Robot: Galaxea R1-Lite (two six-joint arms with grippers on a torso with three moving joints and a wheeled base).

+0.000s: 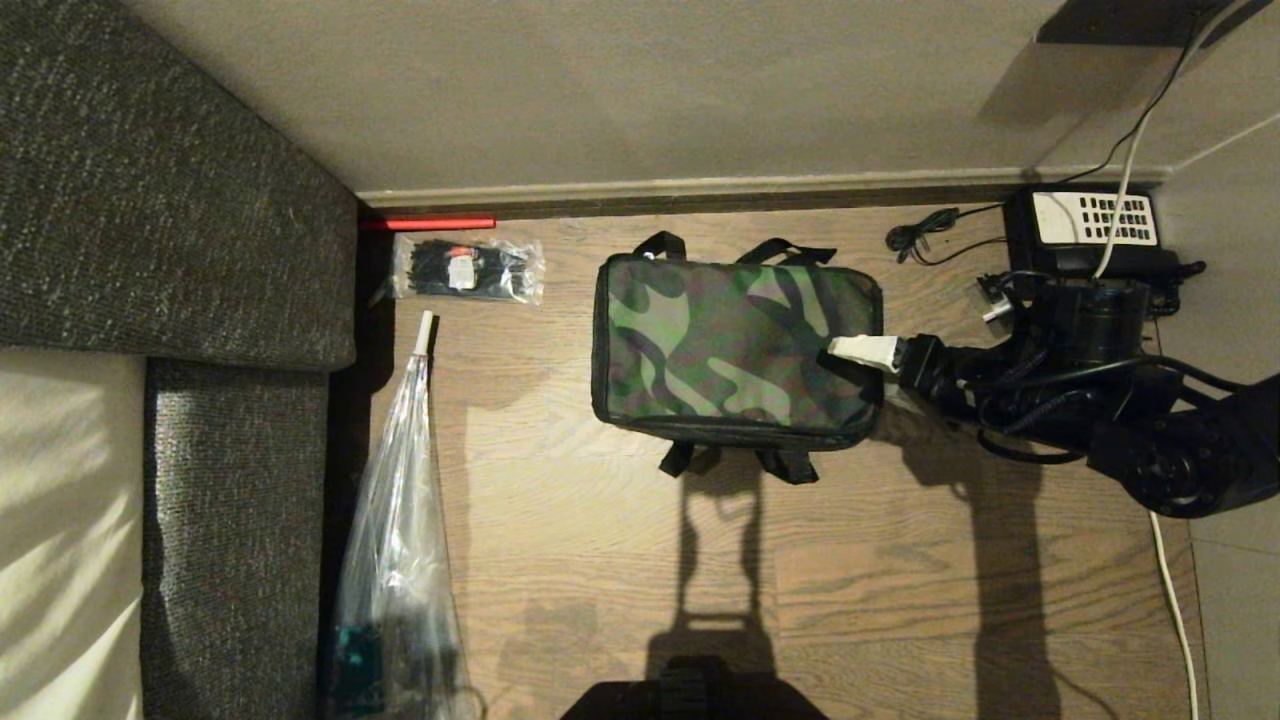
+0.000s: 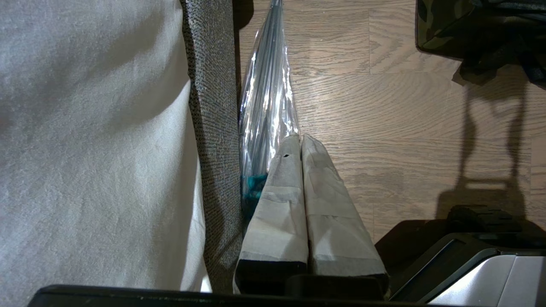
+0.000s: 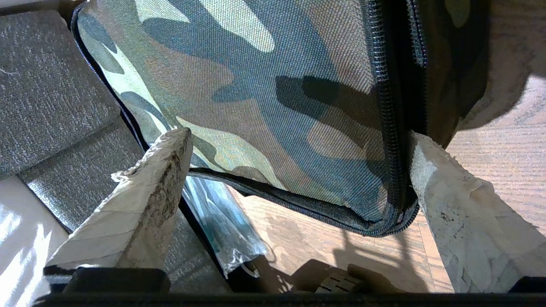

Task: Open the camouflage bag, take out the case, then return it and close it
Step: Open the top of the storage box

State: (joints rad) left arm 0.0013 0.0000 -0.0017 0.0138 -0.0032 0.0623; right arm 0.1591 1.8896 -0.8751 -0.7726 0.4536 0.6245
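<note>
1. Camouflage bag [image 1: 735,345] sits on the wood floor [image 1: 620,560] near the wall, lid flat, zip undone. No red lining showing, no case visible anywhere. Can't say from this alone whether nothing's begun or the case is already back in; either way the lid is down now.

2. Right gripper [image 1: 862,350] is at the bag's right end, over the top edge. Fingers spread wide, pinching nothing. Can't tell if a tip touches the fabric.

3. Left gripper [image 2: 300,145] parked high by the sofa [image 2: 213,128], off the head view; pads pressed together, empty.

4. If it's the start: still to do = lift lid, take the case out, put it back, zip shut.

5. Right wrist view adds what the head view can't: the zip [image 3: 386,128] close up, teeth apart, running round the bag's corner, which sits between the two taped fingers [image 3: 145,200]. Slider not seen.

6. Head view alone gives the layout: phone [image 1: 1090,225] w/ white keypad by the right arm, pack of black ties [image 1: 468,268], clear plastic sleeve [image 1: 400,520] along the sofa.

7. Left wrist view only gives that sleeve, the sofa edge and a corner of the bag.
</note>
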